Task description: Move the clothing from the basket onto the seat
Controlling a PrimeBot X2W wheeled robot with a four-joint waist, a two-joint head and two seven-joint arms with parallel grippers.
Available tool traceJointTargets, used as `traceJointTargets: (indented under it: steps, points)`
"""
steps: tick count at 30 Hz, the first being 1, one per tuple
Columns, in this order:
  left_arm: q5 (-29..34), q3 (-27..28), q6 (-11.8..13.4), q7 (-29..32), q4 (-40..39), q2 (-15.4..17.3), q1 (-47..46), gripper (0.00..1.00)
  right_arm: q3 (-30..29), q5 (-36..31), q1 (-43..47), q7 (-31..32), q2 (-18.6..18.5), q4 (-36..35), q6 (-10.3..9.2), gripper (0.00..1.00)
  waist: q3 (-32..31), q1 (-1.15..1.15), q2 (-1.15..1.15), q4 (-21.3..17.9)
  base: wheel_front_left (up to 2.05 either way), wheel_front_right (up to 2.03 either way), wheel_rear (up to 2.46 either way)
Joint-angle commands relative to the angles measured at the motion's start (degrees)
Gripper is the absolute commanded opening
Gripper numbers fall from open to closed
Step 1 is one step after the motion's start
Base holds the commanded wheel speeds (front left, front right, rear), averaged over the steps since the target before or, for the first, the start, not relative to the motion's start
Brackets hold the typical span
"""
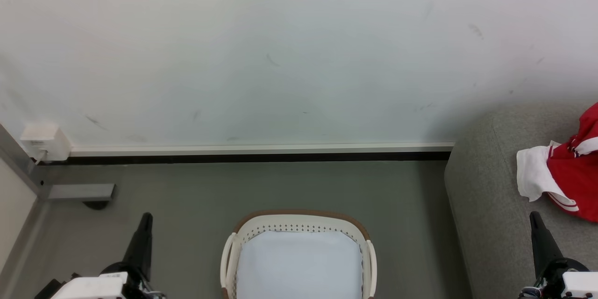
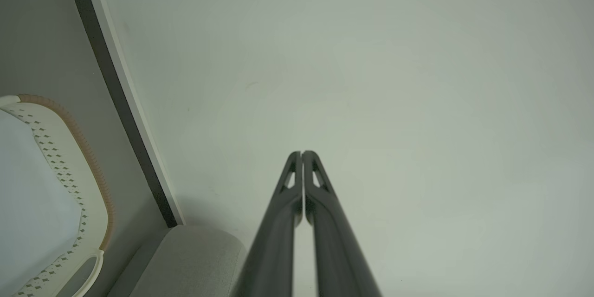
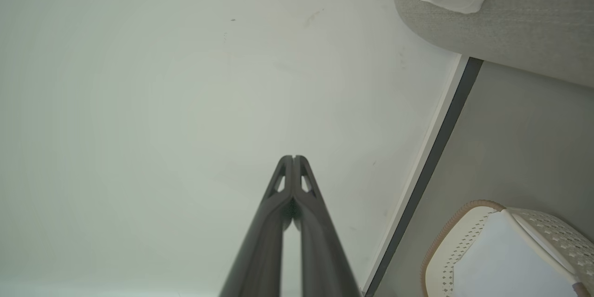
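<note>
Red-and-white clothing point(image 1: 572, 175) is lying on the grey seat point(image 1: 486, 205) off to our right. The basket point(image 1: 299, 224) shows just its pale lining, so we reckon we're basically done. Our left gripper point(image 2: 302, 153) and right gripper point(image 3: 293, 158) are both pinched closed on nothing. One worry: that white flap lies near the seat's edge, so a careless right-arm swing could drag it off.

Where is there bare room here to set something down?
Bare grey floor lies between the white skirting board and the rounded cream-white plastic basket. The grey fabric sofa is free left of the red-and-white clothing, crowded where it lies.
</note>
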Motion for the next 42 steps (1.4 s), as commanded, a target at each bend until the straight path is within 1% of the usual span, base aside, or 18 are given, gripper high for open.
traceJointTargets:
  steps: [1, 42]
  points:
    - [-0.80, 0.14, -0.35, 0.25, -0.17, 0.31, -0.50, 0.00, -0.22, 0.07, -0.71, 0.19, -0.46, -0.26, -0.14, 0.00, 0.00, 0.00, 0.00, 0.00, 0.00, 0.00, 0.00]
    - [-0.82, 0.12, -0.35, 0.23, -0.18, 0.31, -0.48, 0.00, -0.21, 0.08, -0.71, 0.18, -0.46, -0.25, -0.13, 0.00, 0.00, 0.00, 0.00, 0.00, 0.00, 0.00, 0.00]
